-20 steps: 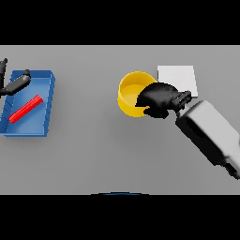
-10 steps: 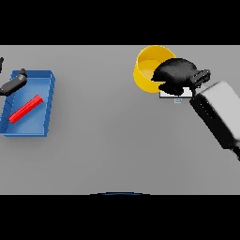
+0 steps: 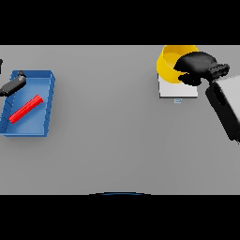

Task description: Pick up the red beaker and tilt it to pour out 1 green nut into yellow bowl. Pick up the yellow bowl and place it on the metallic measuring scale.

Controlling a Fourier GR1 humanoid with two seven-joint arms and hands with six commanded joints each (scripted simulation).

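Note:
The yellow bowl (image 3: 169, 64) is held up at the far right, over the back part of the pale measuring scale (image 3: 177, 88). My right hand (image 3: 198, 65) grips the bowl's right rim with curled fingers and hides that side of it. The red beaker (image 3: 26, 108) lies on its side inside the blue tray (image 3: 48, 99) at the left. Only part of my left hand (image 3: 12, 86) shows at the left edge, over the tray's far corner, with its fingers straight. No green nut can be made out.
The blue tray sits near the table's left edge. A small blue mark (image 3: 177, 101) lies just in front of the scale. Grey tabletop (image 3: 108, 131) stretches between the tray and the scale.
My right hand has carried the yellow bowl away from me and to the right, from the table beside the scale to above the scale's back part. The left hand has moved slightly to the left.

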